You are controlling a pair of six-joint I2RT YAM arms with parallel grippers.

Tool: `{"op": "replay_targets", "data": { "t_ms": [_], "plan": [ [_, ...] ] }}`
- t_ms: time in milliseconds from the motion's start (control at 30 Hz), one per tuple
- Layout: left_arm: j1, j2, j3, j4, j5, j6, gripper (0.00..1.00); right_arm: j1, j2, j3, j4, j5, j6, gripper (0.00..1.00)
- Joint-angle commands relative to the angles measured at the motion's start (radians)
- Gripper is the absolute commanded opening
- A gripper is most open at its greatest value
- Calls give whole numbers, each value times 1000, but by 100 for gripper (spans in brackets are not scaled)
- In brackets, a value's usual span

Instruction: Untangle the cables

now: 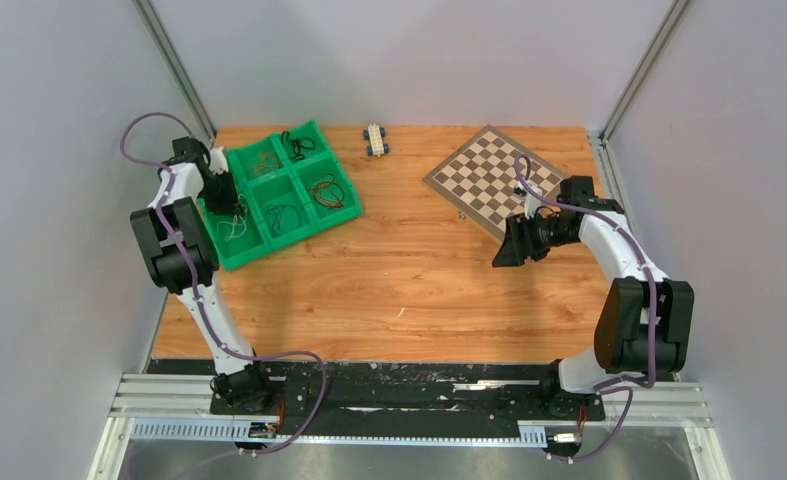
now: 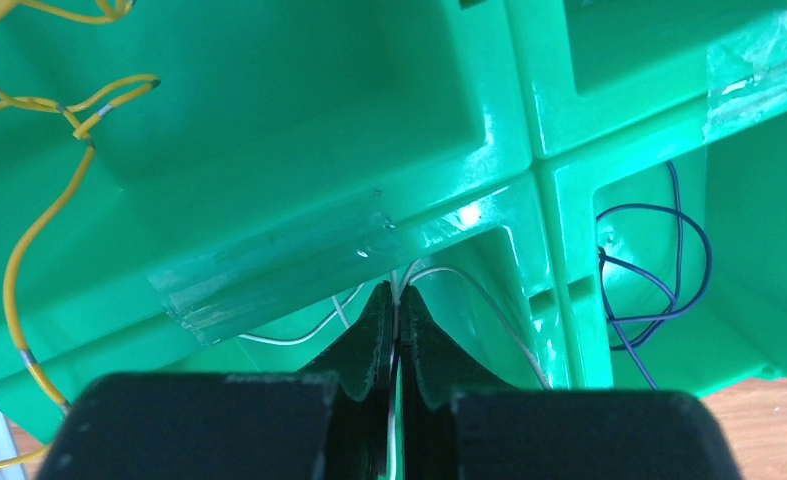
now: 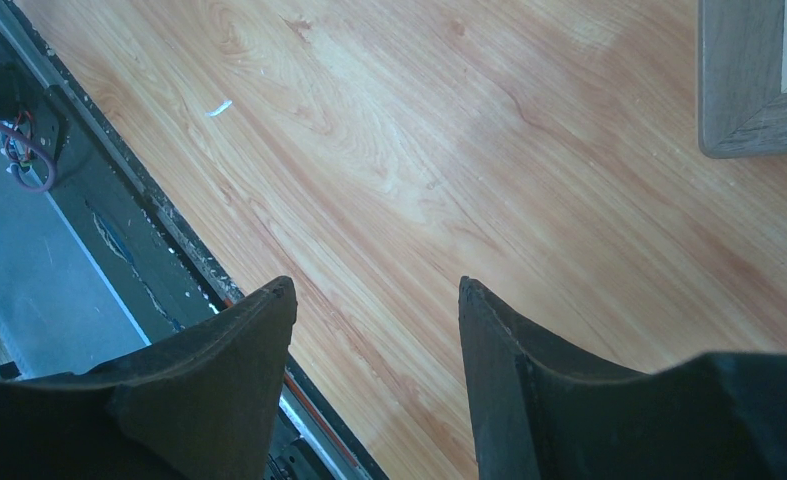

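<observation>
A green six-compartment tray [image 1: 254,255] holds a tangle of thin cable in each compartment. My left gripper [image 1: 221,200] reaches down into the near-left compartment and is shut on a white cable [image 2: 456,270], pinched between the fingertips [image 2: 401,300]. More white cable lies in that compartment [image 1: 231,230]. A yellow cable [image 2: 29,250] and a dark blue cable [image 2: 669,270] lie in neighbouring compartments in the left wrist view. My right gripper [image 1: 509,245] is open and empty, above bare wood right of centre; the right wrist view [image 3: 374,290] shows nothing between its fingers.
A wooden chessboard [image 1: 489,180] lies at the back right, its corner showing in the right wrist view [image 3: 749,80]. A small toy brick vehicle [image 1: 374,138] sits at the back centre. Other compartments hold orange [image 1: 329,192], dark green [image 1: 287,215] and black [image 1: 297,145] cables.
</observation>
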Motion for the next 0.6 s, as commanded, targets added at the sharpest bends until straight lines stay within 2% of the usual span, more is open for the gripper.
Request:
{"op": "replay_targets", "data": {
  "t_ms": [0, 100, 367, 433, 467, 567],
  "plan": [
    [2, -28, -5, 64, 33, -39, 24, 2, -35, -5, 5, -11, -22, 60],
    [2, -70, -32, 69, 41, -13, 32, 2, -38, -9, 5, -12, -25, 60],
    [18, -177, -69, 16, 19, 62, 38, 2, -40, -11, 4, -18, -28, 60],
    [25, -194, -69, -16, 24, 82, 46, 2, -43, -9, 5, -16, -31, 60],
    [27, -201, -71, -38, 24, 101, 53, 2, -43, -10, 4, -16, -31, 60],
    [35, -238, -86, -67, 29, 147, 61, 1, -45, -10, 4, -16, -34, 60]
  ]
}}
